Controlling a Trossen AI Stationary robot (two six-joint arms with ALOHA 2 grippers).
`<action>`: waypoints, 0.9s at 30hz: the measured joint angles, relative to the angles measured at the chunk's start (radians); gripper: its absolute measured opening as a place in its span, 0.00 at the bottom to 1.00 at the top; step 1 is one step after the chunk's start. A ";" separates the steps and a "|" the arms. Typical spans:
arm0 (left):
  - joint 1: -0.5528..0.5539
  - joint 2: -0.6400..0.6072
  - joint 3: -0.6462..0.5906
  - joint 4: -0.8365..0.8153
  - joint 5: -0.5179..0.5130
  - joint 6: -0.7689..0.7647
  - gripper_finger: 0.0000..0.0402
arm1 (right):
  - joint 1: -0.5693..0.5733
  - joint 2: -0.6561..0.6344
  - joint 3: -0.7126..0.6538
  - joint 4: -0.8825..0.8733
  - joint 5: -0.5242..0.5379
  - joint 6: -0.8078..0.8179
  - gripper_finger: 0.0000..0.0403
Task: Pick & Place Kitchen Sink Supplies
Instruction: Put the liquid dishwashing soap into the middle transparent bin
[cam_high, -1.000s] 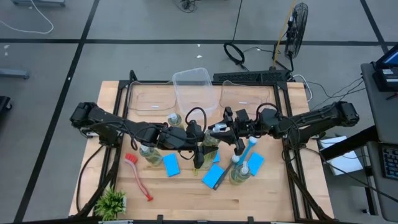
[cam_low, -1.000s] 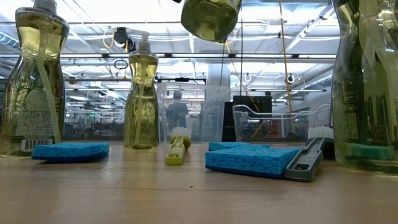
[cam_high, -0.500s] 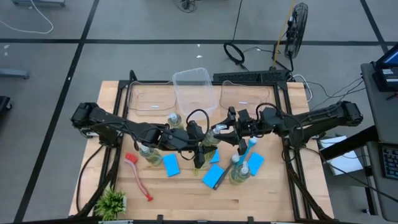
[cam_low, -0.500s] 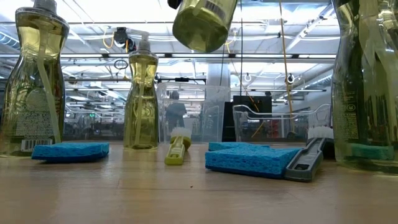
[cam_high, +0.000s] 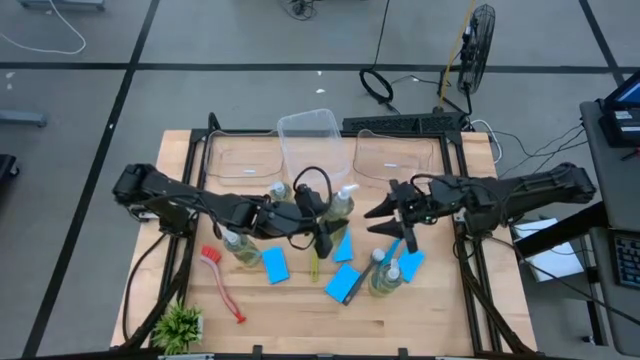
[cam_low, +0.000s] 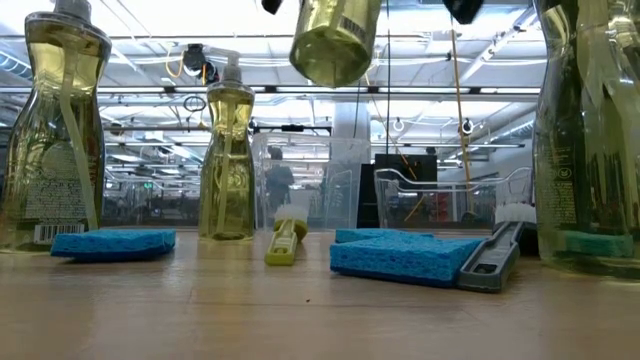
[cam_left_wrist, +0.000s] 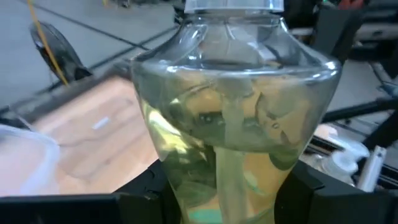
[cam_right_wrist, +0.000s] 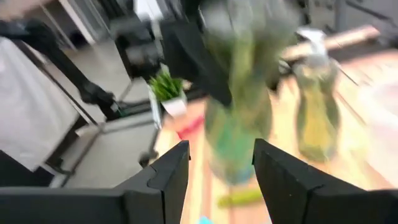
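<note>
High view: your left gripper (cam_high: 330, 212) pinches a bottle (cam_high: 343, 200) near the tub (cam_high: 310, 140); right gripper (cam_high: 388, 212) spread; carry it level.

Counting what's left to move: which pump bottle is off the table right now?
The bottle gripped in the left end effector, raised near the table's middle. In the low view its base hangs in the air; the other three stand on the table.
</note>
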 joint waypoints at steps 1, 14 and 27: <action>0.005 0.000 0.001 0.024 -0.006 0.014 0.43 | -0.001 -0.012 0.000 -0.038 0.005 0.000 0.41; 0.168 -0.022 0.273 -0.045 -0.153 0.471 0.43 | -0.002 -0.064 -0.002 -0.256 0.057 0.026 0.41; 0.541 -0.023 0.234 -0.071 -0.051 0.385 0.43 | -0.003 -0.064 -0.002 -0.256 0.057 -0.002 0.41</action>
